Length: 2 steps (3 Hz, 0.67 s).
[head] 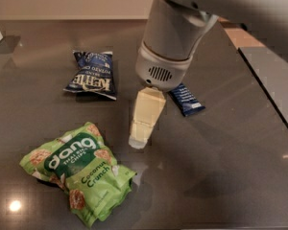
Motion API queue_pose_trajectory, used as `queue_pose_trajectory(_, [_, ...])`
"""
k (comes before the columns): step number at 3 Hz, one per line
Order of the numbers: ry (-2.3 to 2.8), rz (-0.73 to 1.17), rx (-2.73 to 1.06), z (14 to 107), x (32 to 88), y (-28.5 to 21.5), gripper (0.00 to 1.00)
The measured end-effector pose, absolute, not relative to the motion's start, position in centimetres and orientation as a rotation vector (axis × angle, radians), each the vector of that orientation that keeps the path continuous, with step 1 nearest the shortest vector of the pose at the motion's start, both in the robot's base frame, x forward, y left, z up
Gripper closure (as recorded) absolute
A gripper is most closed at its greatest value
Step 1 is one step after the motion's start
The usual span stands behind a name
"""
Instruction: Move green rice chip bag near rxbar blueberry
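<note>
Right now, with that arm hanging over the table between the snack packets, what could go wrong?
The pincer hangs above the table, beside the green rice chip bag, not touching it.
The bag is puffy and crinkled; a grasp might catch only a fold and slip.
The arm partly hides the rxbar blueberry; carrying the bag over could knock it aside.
The Kettle chip bag is dark blue too, so it might be mistaken for the bar.
</note>
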State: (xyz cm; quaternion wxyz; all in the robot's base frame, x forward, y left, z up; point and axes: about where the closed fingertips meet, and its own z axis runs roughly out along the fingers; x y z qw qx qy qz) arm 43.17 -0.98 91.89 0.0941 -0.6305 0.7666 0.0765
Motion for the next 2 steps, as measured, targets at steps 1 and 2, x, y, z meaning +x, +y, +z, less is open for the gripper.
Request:
queue_pose_trajectory(1, [2.283, 0.243, -1.919, 90.5, 41.9, 3.7, 0.0])
queue_pose_trajectory(2, [2.282, 0.304, -2.007, 89.4, 39.3, 7.1, 0.0])
